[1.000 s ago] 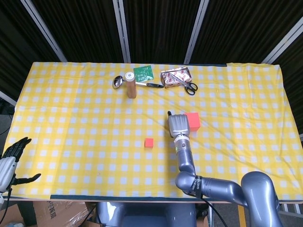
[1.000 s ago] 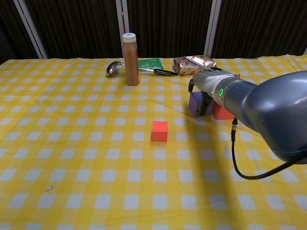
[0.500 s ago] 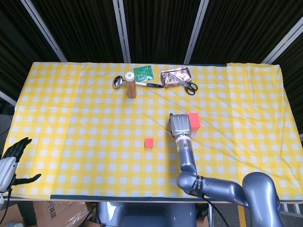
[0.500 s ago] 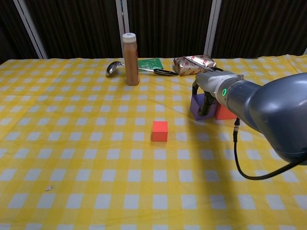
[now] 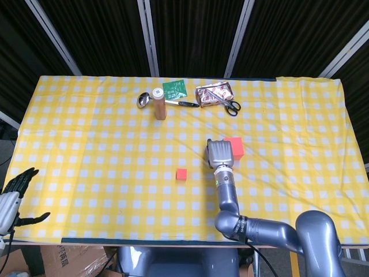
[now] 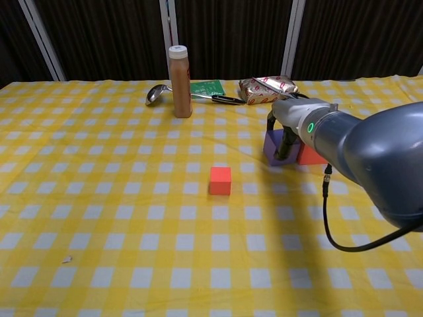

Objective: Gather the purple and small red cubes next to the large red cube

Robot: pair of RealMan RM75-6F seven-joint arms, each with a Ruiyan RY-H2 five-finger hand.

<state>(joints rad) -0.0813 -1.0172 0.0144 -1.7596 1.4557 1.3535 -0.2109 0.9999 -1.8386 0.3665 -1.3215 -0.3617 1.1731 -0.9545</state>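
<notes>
In the chest view the purple cube [image 6: 271, 147] sits on the yellow checked cloth against the left side of the large red cube [image 6: 309, 155]. My right hand [image 6: 289, 125] reaches over it, with dark fingers [image 6: 284, 144] gripping the cube. From the head view my right hand [image 5: 218, 153] hides the purple cube, and the large red cube [image 5: 235, 148] shows just right of it. The small red cube [image 5: 181, 173] [image 6: 220, 180] lies alone, left of and nearer than the pair. My left hand [image 5: 15, 193] hangs past the table's front left corner, fingers spread, holding nothing.
At the back of the table stand a brown bottle [image 5: 159, 104] with a metal spoon [image 5: 143, 99] beside it, a green packet [image 5: 174, 89], a foil packet [image 5: 214, 93] and scissors [image 5: 231, 106]. A cardboard box [image 5: 52, 262] sits on the floor at front left.
My right hand has shifted slightly right with the purple cube, which was already up against the large red cube. The small red cube and my left hand have not moved.
</notes>
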